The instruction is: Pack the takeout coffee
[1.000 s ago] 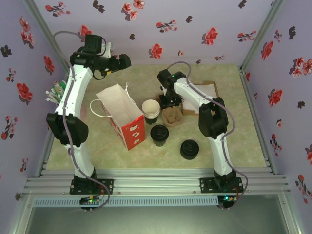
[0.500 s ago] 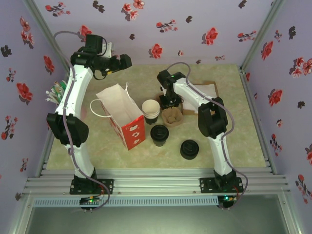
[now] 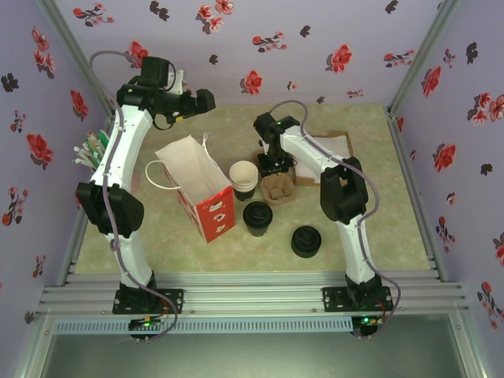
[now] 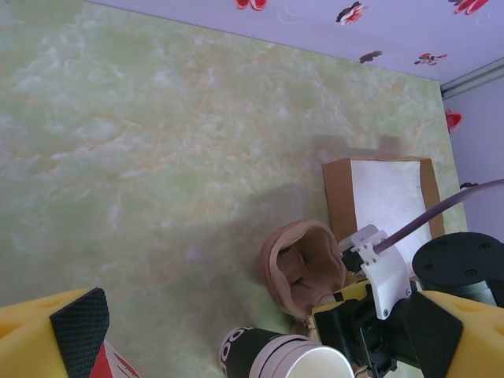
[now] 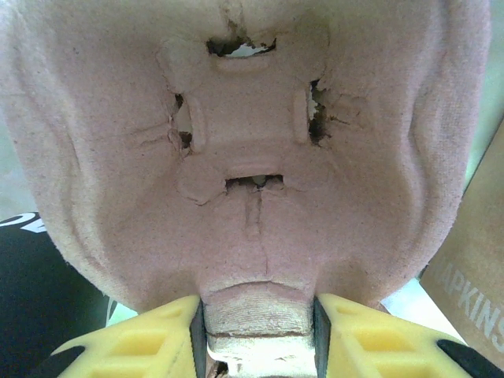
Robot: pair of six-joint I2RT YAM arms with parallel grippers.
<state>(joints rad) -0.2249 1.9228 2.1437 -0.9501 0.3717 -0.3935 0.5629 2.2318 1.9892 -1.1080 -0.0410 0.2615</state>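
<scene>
The takeout coffee, a small cup under a round black lid, stands upright to the right of the white-and-red paper bag. Just behind it lies a brown pulp cup carrier. My right gripper reaches down onto the carrier's middle. In the right wrist view the yellow fingers are shut on the carrier's central ridge. My left gripper hangs high at the back left, open and holding nothing, with its yellow fingers spread wide.
A stack of lidless cream cups stands between bag and carrier. A stack of black lids sits at the front right. A brown napkin box lies to the right of the carrier. Straws lean at the left wall.
My right gripper's fingers have closed in on the carrier's ridge. The left gripper has shifted slightly to the right at the back. The cup and bag stay put.
</scene>
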